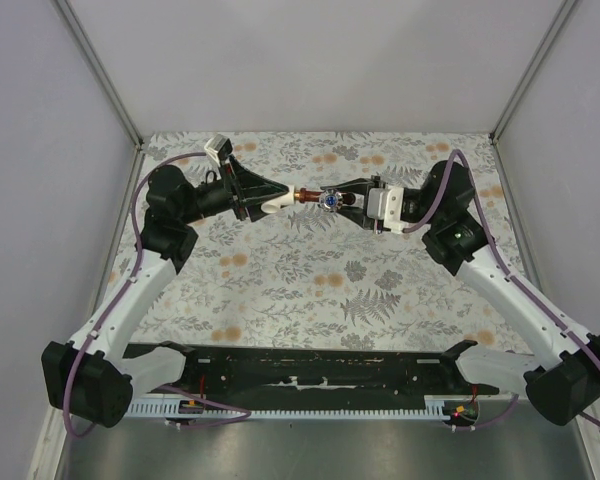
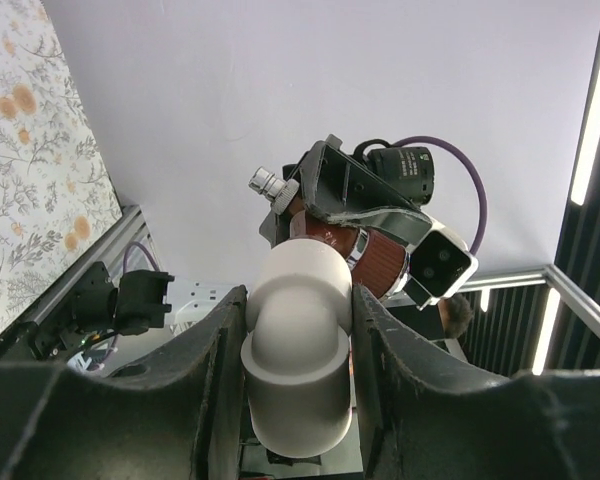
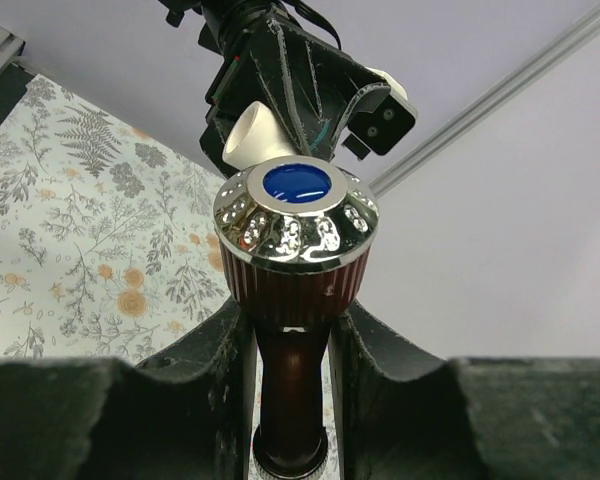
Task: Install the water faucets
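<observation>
Both grippers meet in mid-air above the back of the table. My left gripper (image 1: pixel 268 203) is shut on the white elbow pipe fitting (image 1: pixel 279 204), which fills the space between its fingers in the left wrist view (image 2: pixel 298 345). My right gripper (image 1: pixel 345 201) is shut on the dark red-brown faucet (image 1: pixel 323 199). The right wrist view shows its ribbed knob with a silvery cap and blue centre (image 3: pixel 296 222) above the jaws. The faucet's end sits against the fitting's far opening (image 2: pixel 365 255). Whether it is screwed in is hidden.
The table wears a floral cloth (image 1: pixel 310 290). Grey walls with aluminium posts (image 1: pixel 100 70) enclose it on three sides. A black rail with cables (image 1: pixel 320 375) runs along the near edge between the arm bases.
</observation>
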You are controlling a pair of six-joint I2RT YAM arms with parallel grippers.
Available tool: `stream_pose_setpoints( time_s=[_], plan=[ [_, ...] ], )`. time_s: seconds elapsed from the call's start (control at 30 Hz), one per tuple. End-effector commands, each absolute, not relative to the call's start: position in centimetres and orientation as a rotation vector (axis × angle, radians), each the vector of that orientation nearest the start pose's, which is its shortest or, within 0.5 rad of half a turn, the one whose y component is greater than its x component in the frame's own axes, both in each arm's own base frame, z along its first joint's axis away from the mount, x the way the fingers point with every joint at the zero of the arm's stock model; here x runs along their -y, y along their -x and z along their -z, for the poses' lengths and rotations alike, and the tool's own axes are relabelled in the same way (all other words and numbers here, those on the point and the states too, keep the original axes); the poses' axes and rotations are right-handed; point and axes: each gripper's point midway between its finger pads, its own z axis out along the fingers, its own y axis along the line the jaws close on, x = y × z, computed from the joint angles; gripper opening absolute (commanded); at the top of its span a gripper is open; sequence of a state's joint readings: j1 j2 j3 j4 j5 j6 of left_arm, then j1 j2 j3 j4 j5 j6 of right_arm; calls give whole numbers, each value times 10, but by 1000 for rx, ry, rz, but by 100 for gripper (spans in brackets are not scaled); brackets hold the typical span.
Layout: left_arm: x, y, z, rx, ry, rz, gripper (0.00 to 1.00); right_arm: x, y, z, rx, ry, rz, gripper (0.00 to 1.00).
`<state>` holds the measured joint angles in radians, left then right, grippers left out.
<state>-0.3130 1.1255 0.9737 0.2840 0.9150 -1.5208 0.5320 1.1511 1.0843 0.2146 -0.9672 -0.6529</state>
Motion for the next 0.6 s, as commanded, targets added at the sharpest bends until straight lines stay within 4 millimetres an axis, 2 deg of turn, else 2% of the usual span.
stream_pose_setpoints(
  time_s=[0.0, 0.17, 0.4, 0.57],
  plan=[
    [255, -220, -411, -1894, 33, 2057, 2, -303, -246, -378, -655, 1450, -604, 0],
    [255, -222, -414, -1873, 15, 2037, 2, -305, -244, -379, -690, 1437, -650, 0],
    [252, -217, -433, -1745, -91, 2006, 2, -311, -245, -381, -773, 1316, -809, 0],
    [250, -213, -442, -1671, -120, 2020, 2, -314, -244, -376, -817, 1269, -881, 0]
  ],
)
